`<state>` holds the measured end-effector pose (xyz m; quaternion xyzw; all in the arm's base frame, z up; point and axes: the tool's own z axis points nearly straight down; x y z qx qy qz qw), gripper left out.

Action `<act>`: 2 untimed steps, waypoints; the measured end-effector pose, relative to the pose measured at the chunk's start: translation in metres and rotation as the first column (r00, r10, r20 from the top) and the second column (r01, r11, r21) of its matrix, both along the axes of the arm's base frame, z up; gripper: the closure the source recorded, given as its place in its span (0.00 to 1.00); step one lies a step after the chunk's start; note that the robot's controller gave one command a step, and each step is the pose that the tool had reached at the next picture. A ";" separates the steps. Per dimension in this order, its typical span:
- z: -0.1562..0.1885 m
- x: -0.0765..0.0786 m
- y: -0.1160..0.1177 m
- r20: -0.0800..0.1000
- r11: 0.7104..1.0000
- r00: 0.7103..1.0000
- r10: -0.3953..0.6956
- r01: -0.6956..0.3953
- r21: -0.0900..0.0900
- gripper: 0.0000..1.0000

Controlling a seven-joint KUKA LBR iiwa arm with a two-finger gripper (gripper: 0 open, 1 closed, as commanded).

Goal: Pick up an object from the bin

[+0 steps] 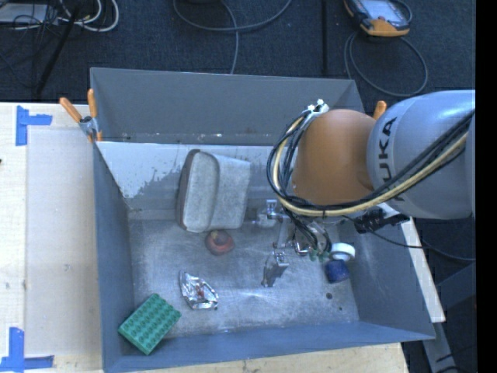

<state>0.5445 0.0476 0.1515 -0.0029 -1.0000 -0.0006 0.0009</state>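
My gripper [270, 273] hangs low over the bare bin floor, right of the middle, with nothing seen in it. A small blue object with a white cap [335, 269] lies just to its right, near the bin's right wall. A reddish-brown round piece [220, 242] rests on the floor to the gripper's left. A crumpled, shiny, clear wrapper [199, 291] lies further to the lower left.
A grey rectangular sponge-like block [200, 190] leans against the back wall. A green studded block [149, 323] sits in the front left corner. The arm's orange cover and cables hang above the right half of the bin.
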 end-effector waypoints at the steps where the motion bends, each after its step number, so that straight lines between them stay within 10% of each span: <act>1: -0.072 0.053 0.042 -0.008 0.999 0.999 -0.044 0.044 -0.001 0.00; 2: -0.071 0.055 0.042 -0.001 0.999 0.999 -0.044 0.044 0.000 1.00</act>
